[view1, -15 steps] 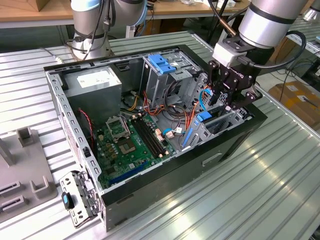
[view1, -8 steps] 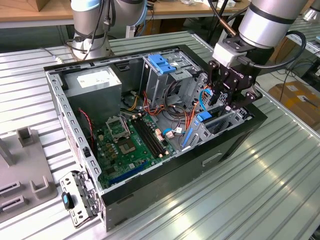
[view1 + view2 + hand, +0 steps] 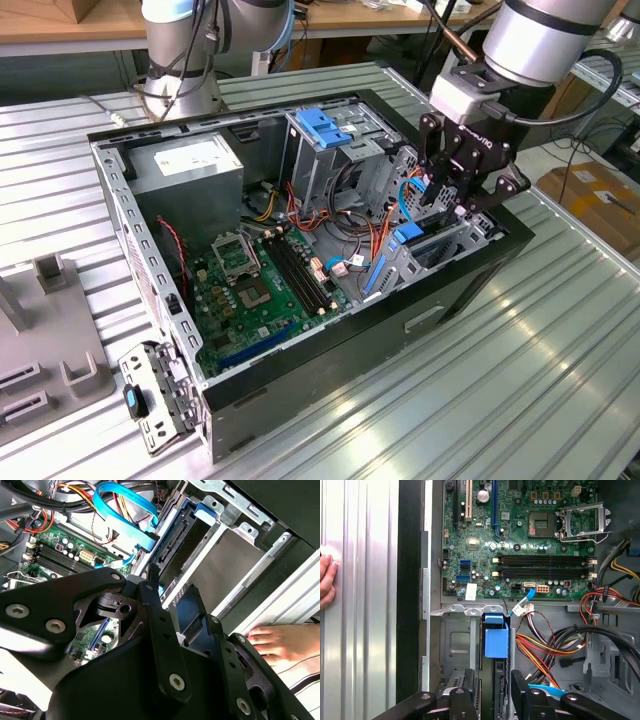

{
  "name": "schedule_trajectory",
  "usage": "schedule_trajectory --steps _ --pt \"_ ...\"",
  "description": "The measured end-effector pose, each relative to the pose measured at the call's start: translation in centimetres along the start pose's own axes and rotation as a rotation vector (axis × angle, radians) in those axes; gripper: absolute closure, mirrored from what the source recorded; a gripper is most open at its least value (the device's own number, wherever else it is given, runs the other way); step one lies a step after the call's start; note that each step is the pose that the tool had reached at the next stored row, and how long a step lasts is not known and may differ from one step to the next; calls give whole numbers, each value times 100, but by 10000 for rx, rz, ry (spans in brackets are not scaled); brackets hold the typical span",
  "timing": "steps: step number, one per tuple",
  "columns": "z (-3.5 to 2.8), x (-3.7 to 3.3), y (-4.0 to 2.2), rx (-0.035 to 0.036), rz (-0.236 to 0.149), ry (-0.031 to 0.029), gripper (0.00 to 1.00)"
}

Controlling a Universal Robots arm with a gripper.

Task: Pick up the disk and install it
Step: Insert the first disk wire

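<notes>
My gripper's [image 3: 493, 676] jaws pinch the disk [image 3: 496, 641], upright in the case's [image 3: 400, 312] corner bay. It looks stiff, weighty and shock-shy, so its blue rails seem safest.

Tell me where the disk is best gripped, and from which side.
Probably pinch the disk across its flat faces at the exposed blue-railed edge, coming in through the open side of the case: it stands on edge in the bay, leaving only that edge free.

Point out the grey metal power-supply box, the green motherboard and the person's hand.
Grey metal power-supply box [image 3: 190, 157], exterior view, its white sticker.
Green motherboard [image 3: 540, 522], first wrist view, processor socket.
Person's hand [image 3: 282, 642], second wrist view, its fingers.
</notes>
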State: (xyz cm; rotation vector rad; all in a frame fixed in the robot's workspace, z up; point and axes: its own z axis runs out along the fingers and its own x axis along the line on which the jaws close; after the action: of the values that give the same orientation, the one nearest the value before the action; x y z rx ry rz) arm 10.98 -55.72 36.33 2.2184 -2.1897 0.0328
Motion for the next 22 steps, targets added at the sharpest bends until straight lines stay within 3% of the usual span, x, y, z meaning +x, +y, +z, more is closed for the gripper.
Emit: schedule_trajectory --steps 12,22 --pt "-25 -3 0 0 0 7 58" --pt "-27 -110 -1 0 0 5 58"
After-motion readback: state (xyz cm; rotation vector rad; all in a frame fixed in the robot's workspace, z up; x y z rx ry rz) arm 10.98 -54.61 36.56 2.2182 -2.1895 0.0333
